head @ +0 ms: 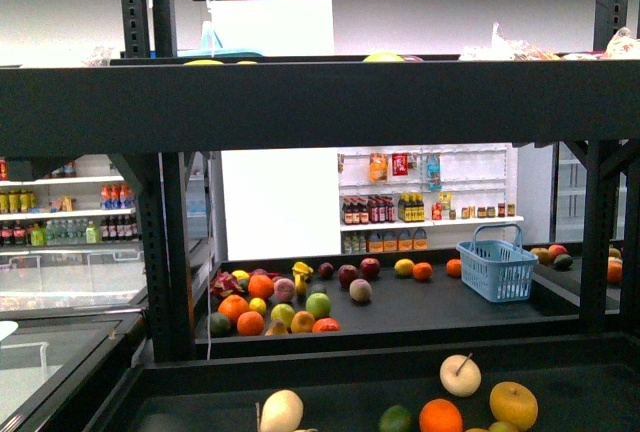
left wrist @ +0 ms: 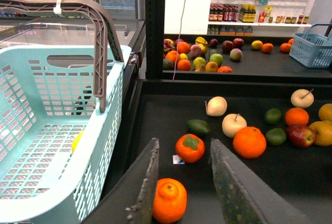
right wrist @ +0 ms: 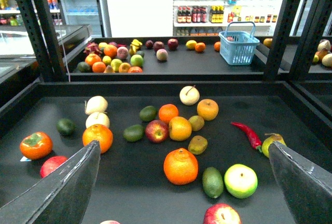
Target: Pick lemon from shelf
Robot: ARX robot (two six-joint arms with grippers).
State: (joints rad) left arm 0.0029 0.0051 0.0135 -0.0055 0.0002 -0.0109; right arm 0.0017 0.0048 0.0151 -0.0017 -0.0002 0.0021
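Observation:
The shelf (head: 320,107) is a black metal rack with shallow black trays (right wrist: 129,187). Many fruits lie on its near tray. A yellow lemon-like fruit (head: 403,267) lies on the far tray; it also shows in the right wrist view (right wrist: 191,44) and the left wrist view (left wrist: 257,44). My left gripper (left wrist: 184,143) is open and empty above the near tray, with a mandarin (left wrist: 169,200) next to one finger and a persimmon (left wrist: 190,148) beyond the tips. My right gripper (right wrist: 183,143) is open wide and empty above an orange (right wrist: 180,166). Neither gripper shows in the front view.
A light teal basket (left wrist: 52,130) with a brown handle stands beside the near tray; something yellow (left wrist: 77,141) shows at its wall. A blue basket (head: 497,267) stands on the far tray. Black uprights (right wrist: 44,27) frame the trays. White wall shelves (head: 430,220) hold bottles.

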